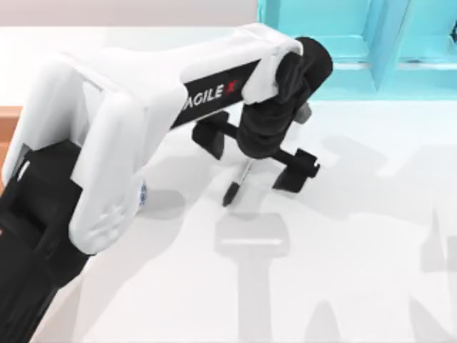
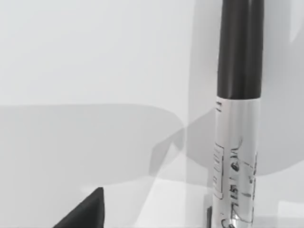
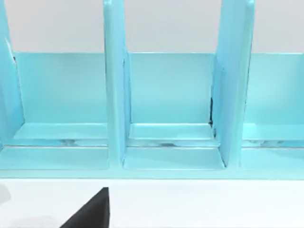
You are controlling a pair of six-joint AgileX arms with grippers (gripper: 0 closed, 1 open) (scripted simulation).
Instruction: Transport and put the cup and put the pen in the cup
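The pen (image 1: 235, 184) lies on the white table with its black cap toward the front; close up, the pen (image 2: 237, 118) shows a black cap and a pale grey labelled barrel. My left gripper (image 1: 251, 166) hangs right over it, open, one finger on each side of the barrel and clear of it. One black fingertip (image 2: 88, 211) shows beside the pen. A small blue-speckled sliver of the cup (image 1: 143, 193) peeks out from under my left arm; the rest is hidden. My right gripper is parked facing the shelf, with one fingertip (image 3: 92, 211) in sight.
A teal shelf unit (image 1: 343, 43) with upright dividers stands along the back right of the table, and the same shelf unit (image 3: 171, 95) fills the space in front of my right gripper. An orange-brown surface (image 1: 10, 125) borders the table's left edge.
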